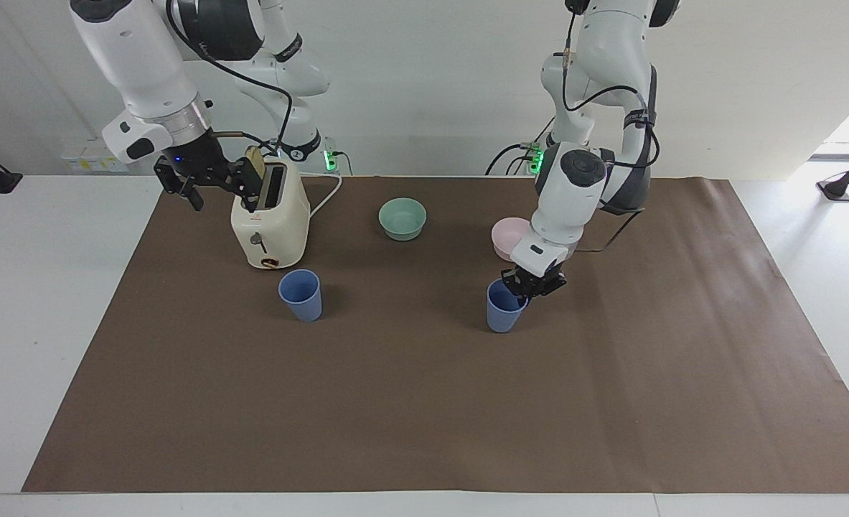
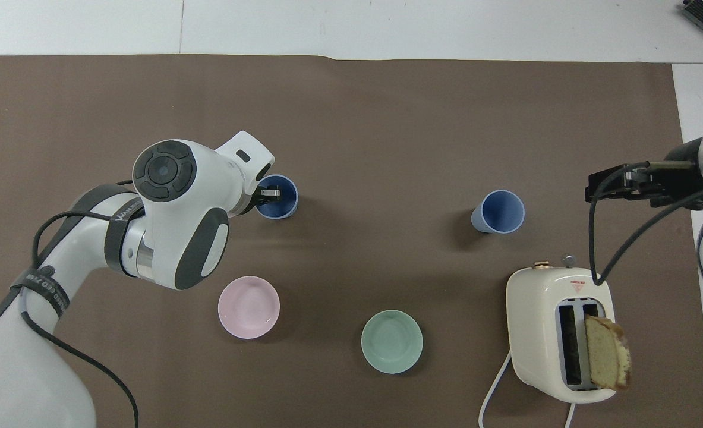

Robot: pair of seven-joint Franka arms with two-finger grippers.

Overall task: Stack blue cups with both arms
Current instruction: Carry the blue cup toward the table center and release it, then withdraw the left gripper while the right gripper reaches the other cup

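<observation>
One blue cup (image 1: 300,295) stands upright and free on the brown mat, next to the toaster; it also shows in the overhead view (image 2: 498,211). My left gripper (image 1: 529,281) is shut on the rim of the other blue cup (image 1: 502,311), one finger inside it, and holds it upright low over the middle of the mat. The overhead view shows this gripper (image 2: 268,194) at the rim of the cup (image 2: 284,202). I cannot tell whether this cup touches the mat. My right gripper (image 1: 250,195) waits, raised beside the toaster's top, also in the overhead view (image 2: 592,185).
A cream toaster (image 1: 270,226) with a bread slice (image 2: 607,352) in one slot stands toward the right arm's end. A green bowl (image 1: 402,218) and a pink bowl (image 1: 502,240) sit nearer the robots than the cups. My left arm partly hides the pink bowl.
</observation>
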